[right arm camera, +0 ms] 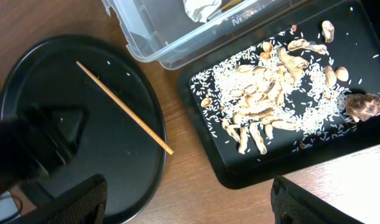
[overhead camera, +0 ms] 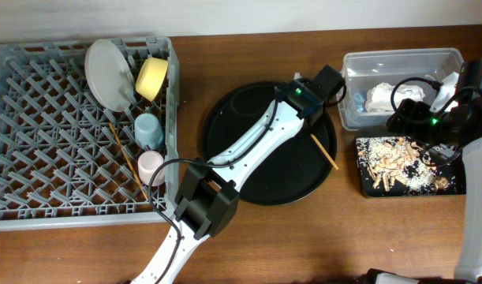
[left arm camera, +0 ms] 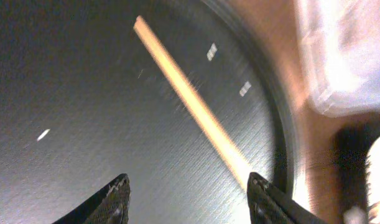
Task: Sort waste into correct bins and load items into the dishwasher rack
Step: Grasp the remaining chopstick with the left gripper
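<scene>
Thin wooden chopstick (left arm camera: 191,93): flat on big round black tray (left arm camera: 65,93), slanting across, just ahead of the fingertips.
Left pincer (left arm camera: 188,193): nearer arm, jaws apart, holding nothing.

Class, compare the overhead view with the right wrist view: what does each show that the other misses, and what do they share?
Only the overhead view shows the dishwasher rack holding the plate, yellow bowl, blue cup and pink cup. Only the right wrist view shows the right gripper with its fingers spread wide, nothing between them. Both show the round black tray, the chopstick lying on it, the clear tub and the shallow black tray of scraps.
</scene>
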`<state>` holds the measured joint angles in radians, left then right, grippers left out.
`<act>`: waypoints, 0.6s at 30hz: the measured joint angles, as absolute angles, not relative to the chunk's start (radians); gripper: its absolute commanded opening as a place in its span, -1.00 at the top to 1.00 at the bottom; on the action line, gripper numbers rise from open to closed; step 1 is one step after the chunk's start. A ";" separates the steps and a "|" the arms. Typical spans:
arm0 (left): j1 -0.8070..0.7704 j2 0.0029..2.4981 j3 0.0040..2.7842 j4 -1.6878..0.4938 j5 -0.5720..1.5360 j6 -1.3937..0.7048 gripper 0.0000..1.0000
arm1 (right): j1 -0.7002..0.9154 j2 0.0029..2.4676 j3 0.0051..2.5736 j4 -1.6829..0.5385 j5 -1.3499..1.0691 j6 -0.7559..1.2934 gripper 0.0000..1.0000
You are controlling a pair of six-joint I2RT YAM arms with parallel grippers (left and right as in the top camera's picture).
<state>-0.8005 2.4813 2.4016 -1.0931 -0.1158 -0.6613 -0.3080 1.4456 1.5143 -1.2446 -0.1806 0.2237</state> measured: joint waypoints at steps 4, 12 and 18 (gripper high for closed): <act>-0.806 2.505 2.404 -0.956 -0.104 -0.745 -0.18 | -0.308 1.446 1.515 -1.244 -0.181 0.224 -0.71; -0.813 2.605 2.405 -0.942 -0.099 -0.807 -0.18 | -0.308 1.446 1.515 -1.245 -0.181 0.224 -0.71; -0.813 2.619 2.405 -0.950 -0.088 -0.813 -0.18 | -0.308 1.446 1.515 -1.245 -0.181 0.224 -0.70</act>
